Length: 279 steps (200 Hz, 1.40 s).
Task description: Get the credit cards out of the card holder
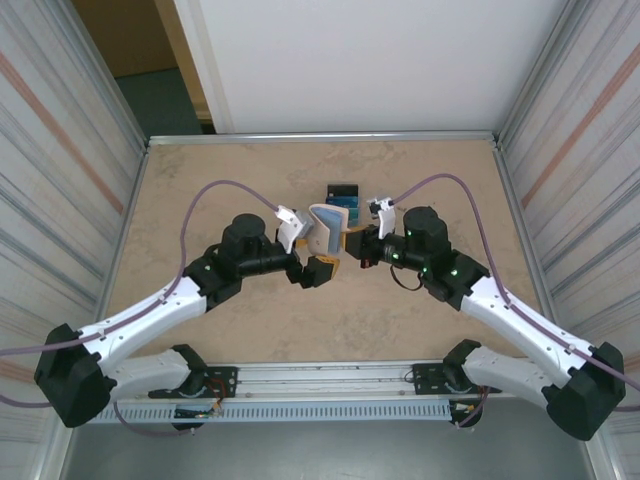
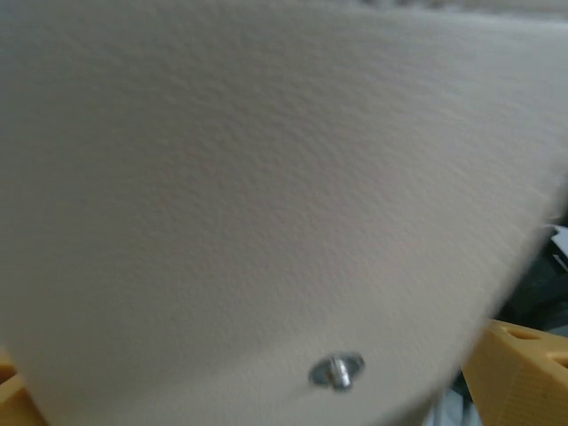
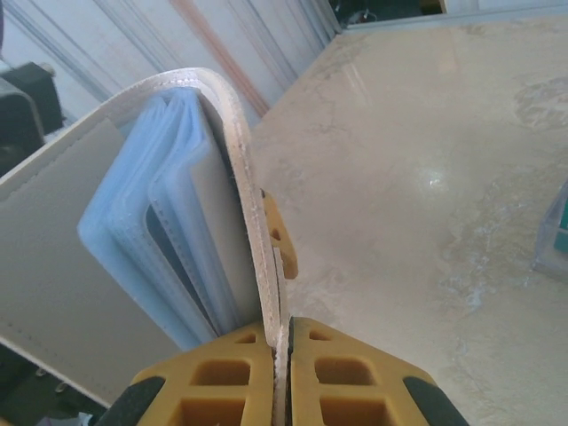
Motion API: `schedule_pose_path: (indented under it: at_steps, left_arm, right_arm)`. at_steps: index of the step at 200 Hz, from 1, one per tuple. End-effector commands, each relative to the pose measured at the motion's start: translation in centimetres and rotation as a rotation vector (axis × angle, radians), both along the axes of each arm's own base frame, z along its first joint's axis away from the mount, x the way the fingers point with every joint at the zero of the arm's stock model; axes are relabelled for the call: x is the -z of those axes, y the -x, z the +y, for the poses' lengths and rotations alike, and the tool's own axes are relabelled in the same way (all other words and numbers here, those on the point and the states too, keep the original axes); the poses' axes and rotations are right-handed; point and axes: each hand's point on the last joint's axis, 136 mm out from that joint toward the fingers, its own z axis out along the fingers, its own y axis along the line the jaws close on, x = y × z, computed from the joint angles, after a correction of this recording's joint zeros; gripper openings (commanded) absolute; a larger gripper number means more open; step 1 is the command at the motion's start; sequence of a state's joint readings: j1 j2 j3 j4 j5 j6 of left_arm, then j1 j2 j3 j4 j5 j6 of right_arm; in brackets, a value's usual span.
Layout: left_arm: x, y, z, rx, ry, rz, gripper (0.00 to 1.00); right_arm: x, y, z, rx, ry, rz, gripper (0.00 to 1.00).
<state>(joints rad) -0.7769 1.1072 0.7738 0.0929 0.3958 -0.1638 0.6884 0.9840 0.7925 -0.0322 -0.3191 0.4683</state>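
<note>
The tan card holder (image 1: 325,228) is held open in the air above the table's middle, between both grippers. My right gripper (image 3: 282,348) is shut on the edge of its right cover (image 3: 244,169); pale blue sleeves (image 3: 146,231) fan out to the left of that cover. In the top view the right gripper (image 1: 351,241) meets the holder from the right. My left gripper (image 1: 305,253) is open, its yellow fingers (image 2: 525,364) spread wide with the beige outer cover (image 2: 266,195) and its metal snap stud (image 2: 337,371) close against the camera. Blue and black credit cards (image 1: 343,193) lie on the table just behind the holder; a teal card edge (image 3: 559,232) lies at the right.
The marble-patterned tabletop (image 1: 420,180) is ringed by a metal rim and corrugated side walls (image 1: 60,150). Both arms' cables arc above the table. The cards behind the holder sit close to the right gripper's wrist.
</note>
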Motion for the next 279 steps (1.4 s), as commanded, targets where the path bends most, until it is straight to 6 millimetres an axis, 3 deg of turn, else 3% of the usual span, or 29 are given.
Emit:
schedule_pose_path:
  at_steps: [1, 20, 49, 95, 158, 189, 204, 222, 267, 279]
  left_arm:
    - [-1.1, -1.4, 0.4, -0.088, -0.046, -0.081, 0.99]
    - [-0.9, -1.6, 0.4, -0.113, -0.077, -0.098, 0.95]
    - [-1.0, -1.6, 0.6, -0.124, -0.069, -0.1, 0.79]
    - [-1.2, -1.6, 1.4, -0.158, -0.067, -0.1, 0.67]
    - [-1.0, -1.8, 2.4, -0.213, -0.069, -0.089, 0.35]
    - [-0.9, -1.9, 2.8, -0.236, -0.073, -0.079, 0.35]
    - [-0.9, -1.9, 3.0, -0.241, -0.071, -0.073, 0.42]
    - [-0.9, -1.8, 3.0, -0.242, -0.057, -0.063, 0.43]
    - [-0.9, -1.9, 3.1, -0.24, -0.022, -0.038, 0.08]
    - [-0.9, -1.9, 3.0, -0.235, -0.018, -0.034, 0.03]
  right_arm:
    - [-3.4, 0.0, -0.4, 0.032, -0.06, -0.053, 0.0]
    - [-3.4, 0.0, -0.5, 0.041, -0.059, -0.057, 0.0]
    - [-3.3, -0.1, -0.8, 0.06, -0.051, -0.059, 0.0]
    - [-3.1, -0.3, -1.2, 0.086, -0.039, -0.057, 0.0]
    - [-3.0, -0.4, -1.3, 0.095, -0.035, -0.052, 0.0]
    - [-3.0, -0.3, -1.5, 0.105, -0.036, -0.051, 0.0]
    - [-3.1, -0.2, -1.6, 0.104, -0.039, -0.052, 0.0]
    - [-3.2, -0.1, -1.7, 0.103, -0.044, -0.054, 0.0]
    - [-3.1, 0.1, -1.8, 0.102, -0.047, -0.053, 0.0]
    - [-3.2, 0.2, -1.7, 0.094, -0.05, -0.053, 0.0]
